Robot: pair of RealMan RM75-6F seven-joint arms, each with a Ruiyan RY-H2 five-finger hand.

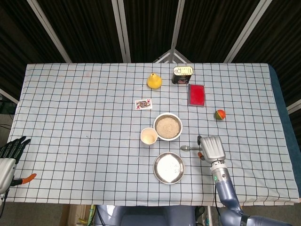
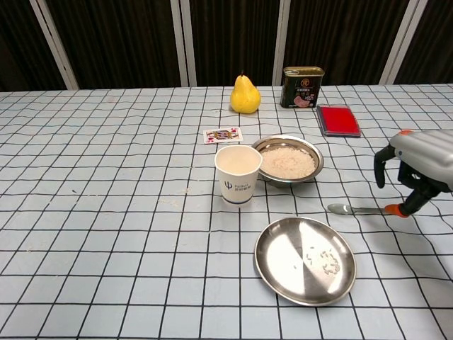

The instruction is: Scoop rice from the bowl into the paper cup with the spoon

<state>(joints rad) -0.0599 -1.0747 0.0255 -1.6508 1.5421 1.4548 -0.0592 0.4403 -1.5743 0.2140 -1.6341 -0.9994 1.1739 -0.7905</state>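
One bowl (image 1: 168, 126), one paper cup (image 1: 148, 136), one spoon (image 1: 188, 148), one plate (image 1: 169, 167), one pear (image 1: 154, 80), one tin (image 1: 182, 74)

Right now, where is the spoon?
In the head view, the spoon lies flat right of the paper cup, just below the rice bowl, its handle under the right hand.

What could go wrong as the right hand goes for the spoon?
1. The spoon lies flat on the cloth; the right hand sits over its handle end, so the fingers may slide it instead of lifting it.
2. The steel plate is right beside the spoon bowl; a pushed spoon could strike it.
3. The paper cup stands against the rice bowl; a loaded spoon might tip it.
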